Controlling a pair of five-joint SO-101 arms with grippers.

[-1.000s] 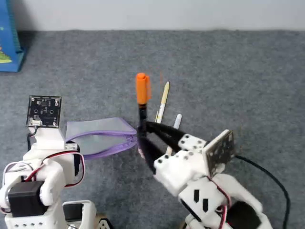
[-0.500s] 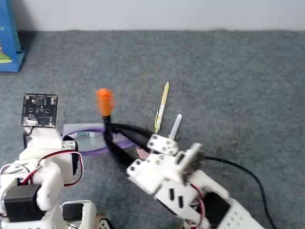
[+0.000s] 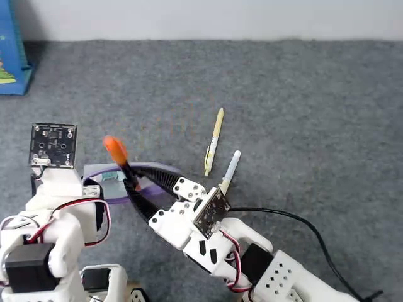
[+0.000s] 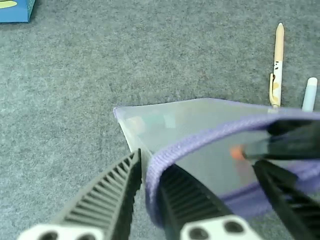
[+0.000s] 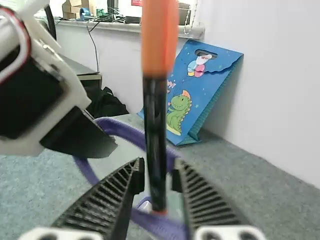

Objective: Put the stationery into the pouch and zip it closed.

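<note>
Pouch: one, flat, with a translucent wall and purple woven zip edging. It is held up above the grey carpet in front of the left arm, its mouth towards the right arm. The mouth is unzipped and held apart.

Stationery, three pieces:
- Marker: one, with a black barrel and an orange cap. It is tilted cap-up over the pouch. In the left wrist view its lower end sits between the two purple edges of the mouth.
- Cream pen: one, slim, with a clip. It lies flat on the carpet, well apart from the pouch.
- Pale pen: one, whitish-blue. It lies just beside the cream pen, nearer the right arm's body.

Grippers, two, both with black ribbed fingers:
- Left gripper: jaws closed on the purple edge at the pouch's corner, holding the pouch up off the carpet.
- Right gripper: jaws opening to let go of the marker's black barrel below the cap. It reaches across the pouch mouth and covers part of it in the high view.

Surroundings:
- Carpet: short, felt-like pile across the whole work surface.
- Gift bag: one, blue paper with a cartoon dinosaur. It stands against the white wall at the far corner on the left arm's side.
- Cable: one, black, trailing from the right arm over the carpet.
</note>
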